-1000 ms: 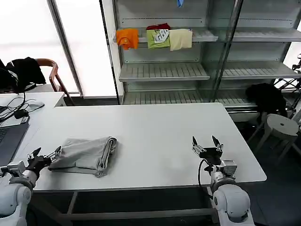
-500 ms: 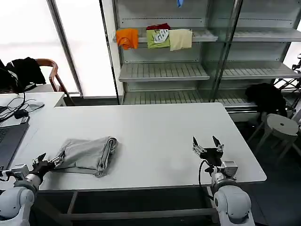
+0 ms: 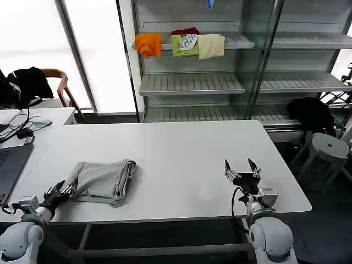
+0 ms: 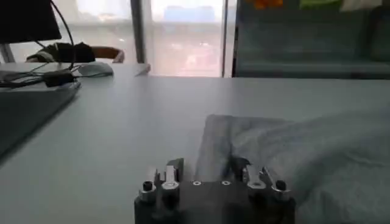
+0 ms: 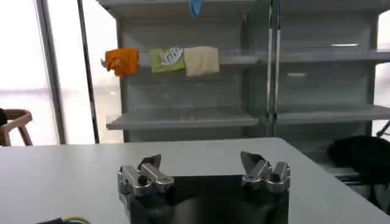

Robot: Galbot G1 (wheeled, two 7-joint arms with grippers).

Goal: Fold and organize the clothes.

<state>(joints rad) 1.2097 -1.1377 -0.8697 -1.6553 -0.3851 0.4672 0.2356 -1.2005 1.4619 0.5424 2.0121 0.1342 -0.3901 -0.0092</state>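
A light grey shirt (image 3: 102,180), folded into a loose bundle, lies on the left part of the white table (image 3: 181,148). My left gripper (image 3: 62,190) is low at the table's front left, pointing at the shirt's near left corner. In the left wrist view the left gripper (image 4: 207,163) is open, and the shirt's edge (image 4: 213,140) lies just ahead of its fingertips, with the rest of the shirt (image 4: 311,152) spreading beyond. My right gripper (image 3: 241,166) stands open over bare table at the front right, far from the shirt; the right wrist view shows the same gripper (image 5: 201,159) holding nothing.
A laptop (image 3: 7,165) and cables sit at the table's far left. Behind the table a shelf unit (image 3: 192,82) holds orange (image 3: 148,44), green and cream folded clothes. A chair with a black garment (image 3: 30,82) stands at the left, a stool (image 3: 329,146) at the right.
My left arm has dropped lower and moved right toward the shirt, with the gripper still aimed at the shirt's corner. The right arm has not moved.
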